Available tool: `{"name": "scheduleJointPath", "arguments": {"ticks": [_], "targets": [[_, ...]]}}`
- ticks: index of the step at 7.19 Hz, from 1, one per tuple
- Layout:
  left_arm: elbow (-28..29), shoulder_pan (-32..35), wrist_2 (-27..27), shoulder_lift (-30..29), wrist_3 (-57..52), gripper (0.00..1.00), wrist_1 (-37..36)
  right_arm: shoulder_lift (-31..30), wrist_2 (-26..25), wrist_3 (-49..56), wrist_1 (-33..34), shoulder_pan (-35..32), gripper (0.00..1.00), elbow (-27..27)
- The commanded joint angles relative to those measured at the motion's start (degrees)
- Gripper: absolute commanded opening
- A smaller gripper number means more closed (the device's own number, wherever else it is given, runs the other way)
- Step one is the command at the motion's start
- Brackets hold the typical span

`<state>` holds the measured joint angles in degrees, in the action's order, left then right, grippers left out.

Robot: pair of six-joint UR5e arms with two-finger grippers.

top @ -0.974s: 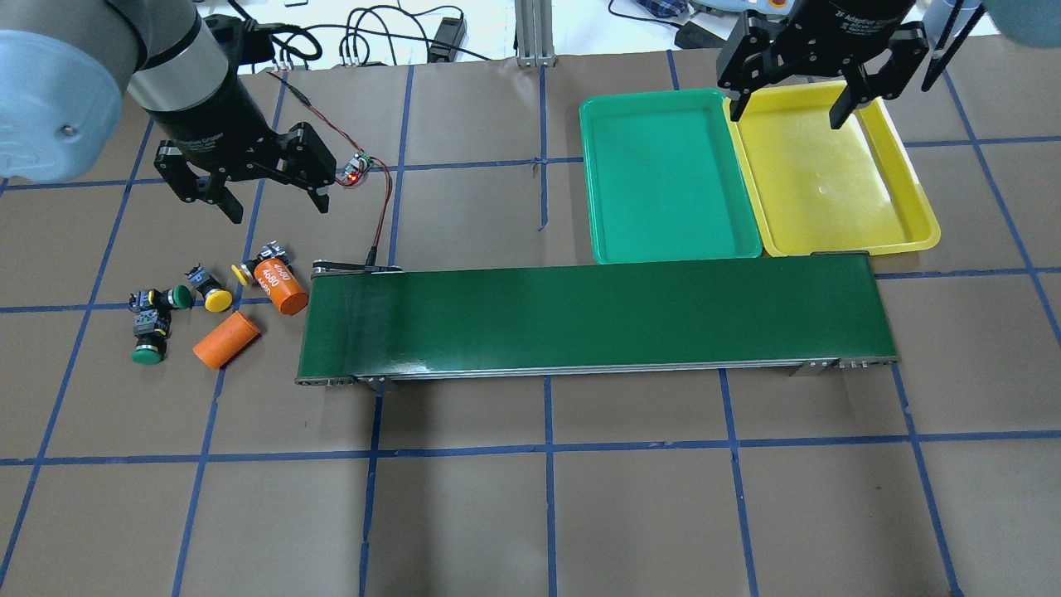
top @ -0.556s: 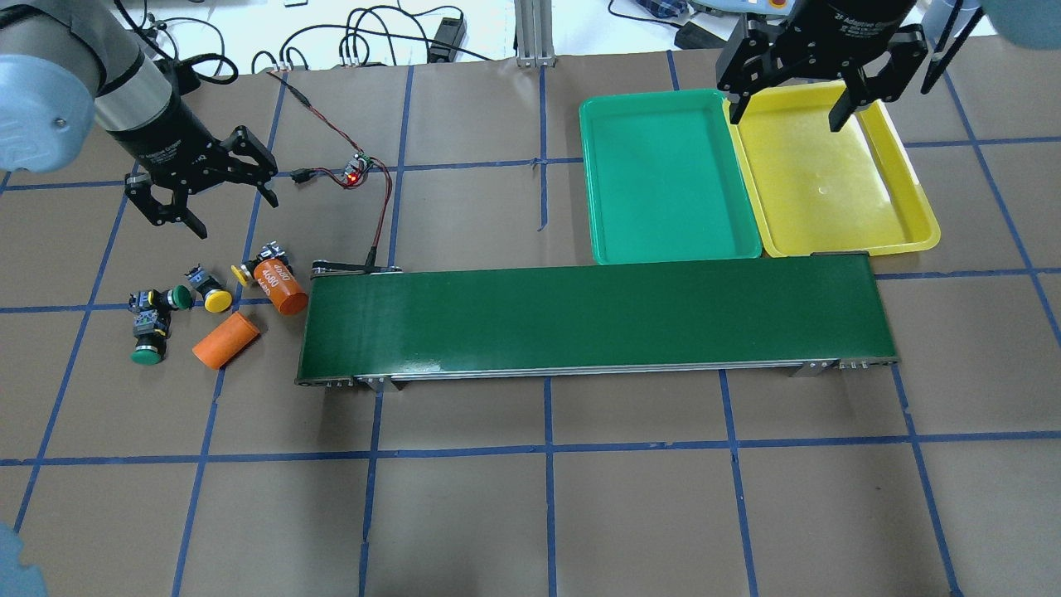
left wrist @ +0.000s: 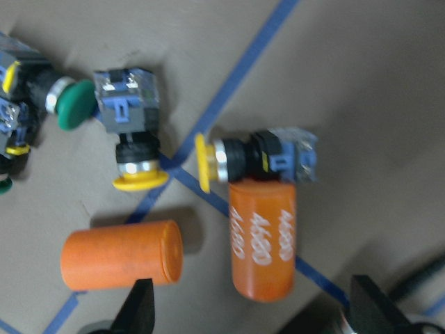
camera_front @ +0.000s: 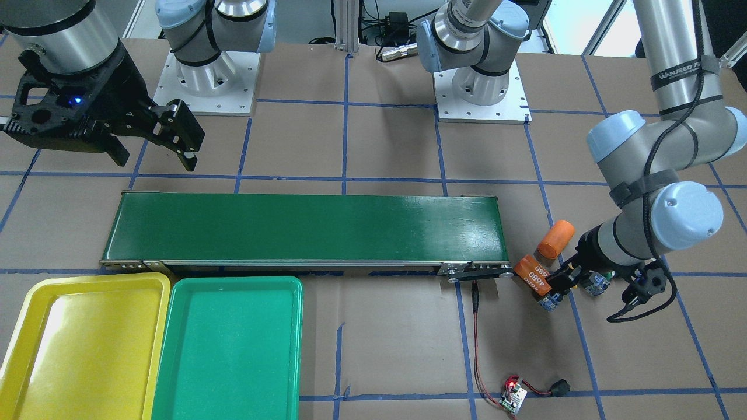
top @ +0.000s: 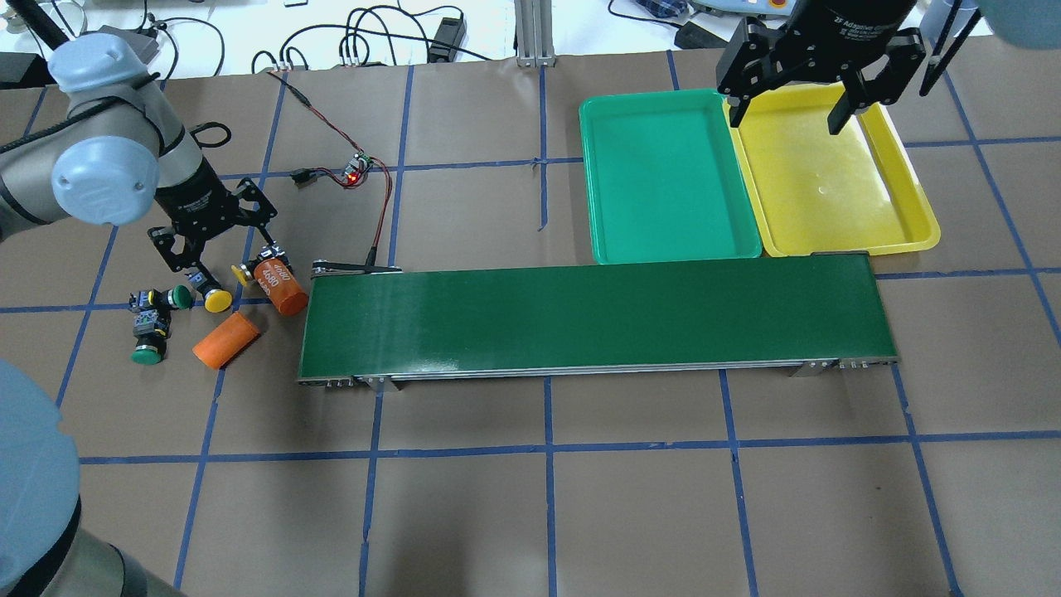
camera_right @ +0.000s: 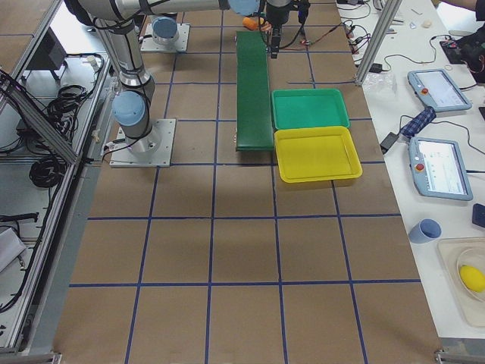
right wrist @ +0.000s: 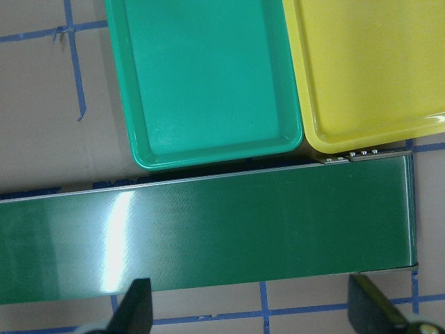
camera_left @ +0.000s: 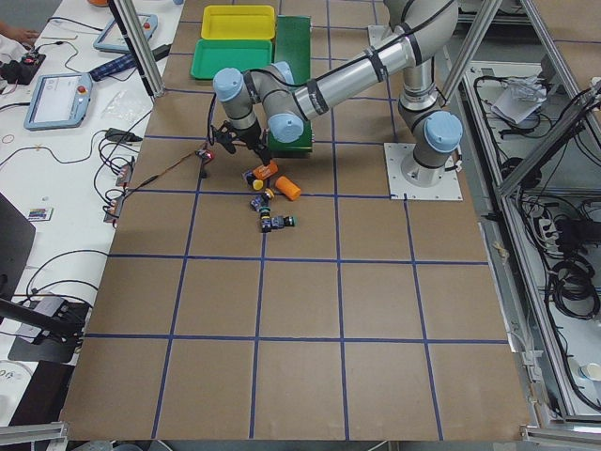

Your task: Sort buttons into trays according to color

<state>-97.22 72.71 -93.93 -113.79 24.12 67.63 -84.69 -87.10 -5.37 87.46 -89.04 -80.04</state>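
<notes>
Both pairs of jaws stood wide open and empty. Left gripper (top: 217,250) hung low over the cluster of parts at the left end of the conveyor belt (top: 593,319). Right gripper (top: 786,116) hovered well apart, above the far end of the yellow tray (top: 837,199), with the green tray (top: 663,174) just beside it. Neither tray held anything. All four buttons lay on the brown table (top: 646,514), so the left arm was by far the nearer.

In the left wrist view, the closest yellow-capped button (left wrist: 261,158) lay on its side ahead of the fingertips (left wrist: 139,309), roughly centred between them. Its long axis ran across the view, in line with the gap between the fingers, with the cap pointing left and the grey-blue body right. One long side touched the orange cylinder marked "4680" (left wrist: 263,240), which sat between button and jaws. A second yellow-capped button (left wrist: 132,136) lay near, its cap toward the plain orange cylinder (left wrist: 118,254). The green-capped buttons (top: 170,297) lay further out. Closing as posed would likely squeeze the button end to end, so a wrist turn seemed needed
</notes>
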Motion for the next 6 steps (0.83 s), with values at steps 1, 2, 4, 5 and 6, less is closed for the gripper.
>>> {"name": "scheduleJointPath", "arguments": {"ticks": [1,2,4,5,6], "targets": [[-2.45,-0.11,3.63,-2.13,3.54,0.99,-5.31,0.05,0.18,0.09,-0.1,0.18,1.0,-0.03],[-2.71,-0.11,5.24,-2.57,3.56,0.99,-5.31,-0.03,0.35,0.09,0.25,0.27,1.0,0.06],[-2.62,-0.11,5.34,-3.89,3.65,0.97,-5.4,-0.12,0.44,0.0,-0.01,0.18,1.0,0.06],[-2.8,-0.11,5.51,-4.07,2.87,0.85,-5.14,-0.21,0.53,0.0,-0.01,0.18,1.0,0.06],[-3.15,-0.19,6.39,-4.42,2.77,0.77,-4.79,-0.12,0.27,0.0,-0.19,0.18,1.0,-0.03]]}}
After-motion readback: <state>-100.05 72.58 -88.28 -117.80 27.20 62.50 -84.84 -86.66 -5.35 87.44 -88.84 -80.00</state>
